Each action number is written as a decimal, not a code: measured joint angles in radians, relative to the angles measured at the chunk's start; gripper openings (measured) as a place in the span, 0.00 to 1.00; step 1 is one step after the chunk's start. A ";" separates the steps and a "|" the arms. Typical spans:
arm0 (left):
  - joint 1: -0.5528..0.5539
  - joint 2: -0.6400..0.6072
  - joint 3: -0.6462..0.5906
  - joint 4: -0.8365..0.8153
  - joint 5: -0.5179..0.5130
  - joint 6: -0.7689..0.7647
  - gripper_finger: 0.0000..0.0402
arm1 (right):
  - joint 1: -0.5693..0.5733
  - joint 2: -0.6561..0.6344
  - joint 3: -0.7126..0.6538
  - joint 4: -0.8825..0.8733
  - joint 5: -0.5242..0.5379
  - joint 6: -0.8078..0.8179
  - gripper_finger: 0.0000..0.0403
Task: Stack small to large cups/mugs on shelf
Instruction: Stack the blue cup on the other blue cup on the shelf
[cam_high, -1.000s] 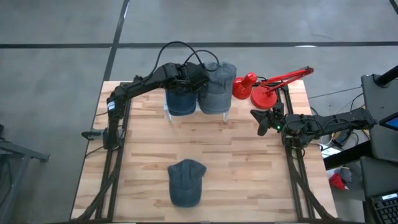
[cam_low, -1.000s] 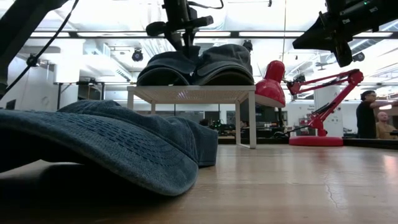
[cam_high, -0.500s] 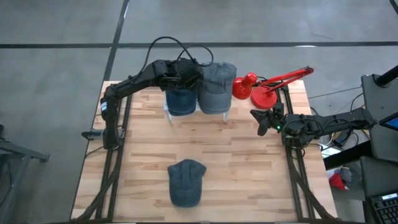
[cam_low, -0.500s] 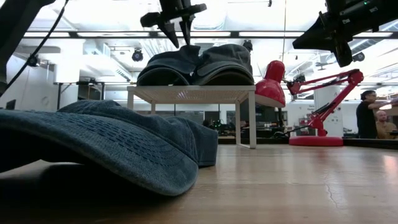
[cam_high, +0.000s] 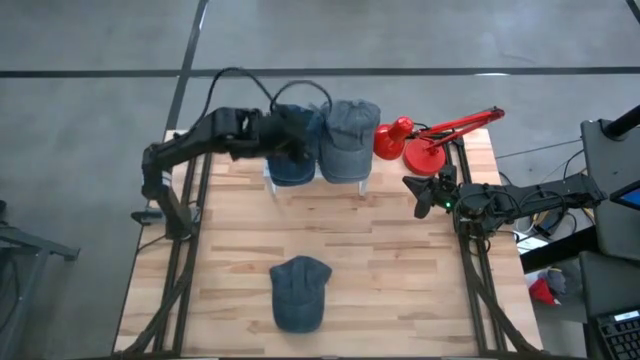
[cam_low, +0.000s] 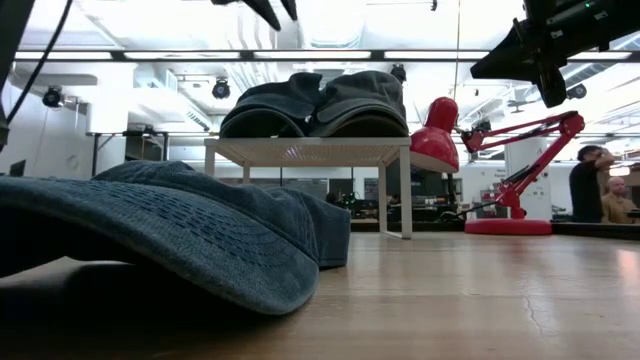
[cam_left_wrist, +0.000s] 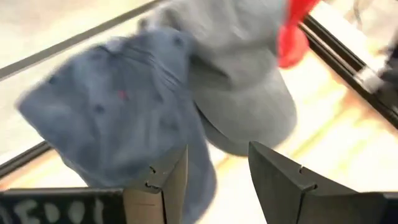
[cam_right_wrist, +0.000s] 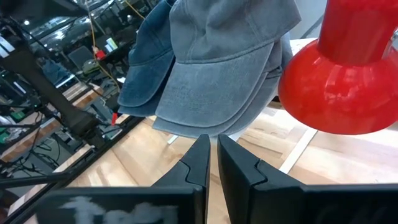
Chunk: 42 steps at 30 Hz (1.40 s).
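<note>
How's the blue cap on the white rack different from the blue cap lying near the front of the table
The blue cap on the rack rests on the white rack, raised off the table; the front cap lies flat on the wooden table. The rack cap sits pressed against a grey cap stack; the front cap lies alone. The left gripper, open, is above the rack cap; no gripper is near the front cap. Both are blue denim caps with brims.

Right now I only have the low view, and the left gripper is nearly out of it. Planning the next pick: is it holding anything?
Observer: No. The left wrist view shows the left gripper open and empty.
Operator: Where is it?
Observer: From above, over the blue caps on the shelf.
Operator: And the right gripper?
Observer: The right gripper is shut on nothing, on the table's right side, near the red lamp.
</note>
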 joint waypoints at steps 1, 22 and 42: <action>-0.026 -0.003 -0.001 -0.007 0.000 -0.012 0.42 | 0.000 0.000 0.000 0.000 0.000 -0.002 0.07; -0.462 -0.003 -0.419 -0.018 0.155 -0.638 0.42 | 0.000 0.002 0.000 -0.005 0.001 -0.003 0.07; -0.515 -0.003 -0.880 0.679 0.298 -1.149 0.42 | 0.000 0.002 0.000 -0.010 0.000 -0.034 0.07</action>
